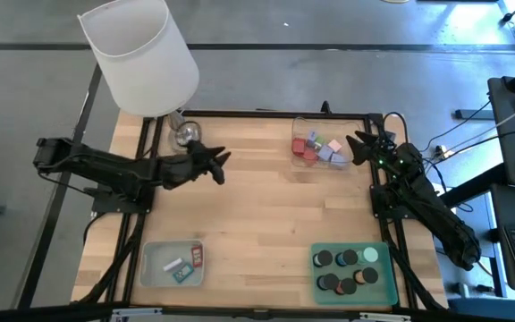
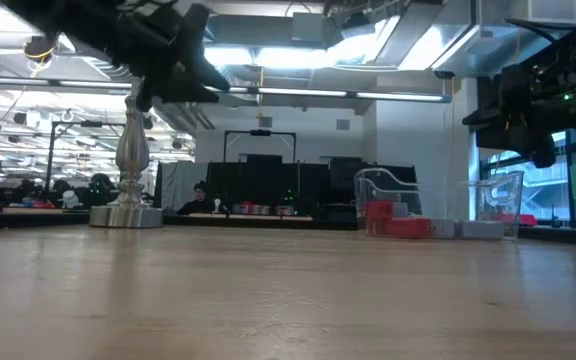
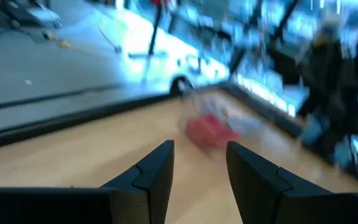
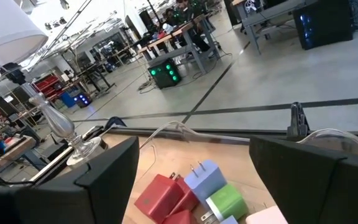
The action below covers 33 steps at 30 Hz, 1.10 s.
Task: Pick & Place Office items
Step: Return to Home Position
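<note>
The office items lie in three trays. Red, pink and lilac-blue blocks (image 1: pixel 318 148) fill a clear tray (image 1: pixel 299 125) at the far right. Dark cylinders with coloured tops (image 1: pixel 342 271) sit in a green tray (image 1: pixel 388 292). Small pieces (image 1: pixel 184 265) lie in a grey tray (image 1: pixel 154 275). My left gripper (image 1: pixel 222 161) hangs above the bare table at the far left and points toward the clear tray. There is a narrow gap (image 3: pixel 199 155) between its fingers, with nothing in it. My right gripper (image 1: pixel 362 143) stands open just right of the clear tray. Its wrist view shows the red block (image 4: pixel 163 196) and the lilac-blue block (image 4: pixel 201 177).
A large lamp with a white shade (image 1: pixel 141 54) stands at the far left corner, its metal base (image 1: pixel 184 132) just behind my left gripper. A black frame (image 1: pixel 257 114) runs along the table's edge. Bare wood (image 1: pixel 257 215) lies in the middle of the table.
</note>
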Available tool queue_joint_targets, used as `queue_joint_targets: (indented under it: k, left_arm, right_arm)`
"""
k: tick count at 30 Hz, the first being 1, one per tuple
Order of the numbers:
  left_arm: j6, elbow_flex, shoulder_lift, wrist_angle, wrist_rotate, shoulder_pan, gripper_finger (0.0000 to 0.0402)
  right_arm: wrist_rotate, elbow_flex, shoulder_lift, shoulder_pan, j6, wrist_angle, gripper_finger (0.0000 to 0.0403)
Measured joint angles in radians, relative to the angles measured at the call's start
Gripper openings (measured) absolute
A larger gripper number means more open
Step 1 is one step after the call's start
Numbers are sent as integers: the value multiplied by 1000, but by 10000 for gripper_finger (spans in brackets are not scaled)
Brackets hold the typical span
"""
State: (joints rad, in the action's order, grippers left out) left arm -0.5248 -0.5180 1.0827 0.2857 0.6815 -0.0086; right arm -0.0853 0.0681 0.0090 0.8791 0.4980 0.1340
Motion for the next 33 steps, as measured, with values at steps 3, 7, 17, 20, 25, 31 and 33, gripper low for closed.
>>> queue_joint_targets:
  k: [3,7,17,20,25,31,33]
  left_arm:
    - [30,100,-30,202,34,11,143]
    - [68,201,-121,317,10,36,143]
    - [170,336,-399,304,-1,88,143]
    - [169,375,-463,280,-2,101,143]
    - [150,412,-541,226,-3,119,143]
    - [136,452,-596,183,-17,123,143]
    - [120,452,-606,143,-14,123,143]
  right_arm:
    - [0,0,0,0,-8,0,307]
    - [0,0,0,0,-9,0,307]
    - [0,1,0,0,-9,0,307]
    - [0,1,0,0,-9,0,307]
    - [0,1,0,0,-9,-1,307]
    - [0,1,0,0,-9,-1,307]
    - [0,1,0,0,-9,-1,307]
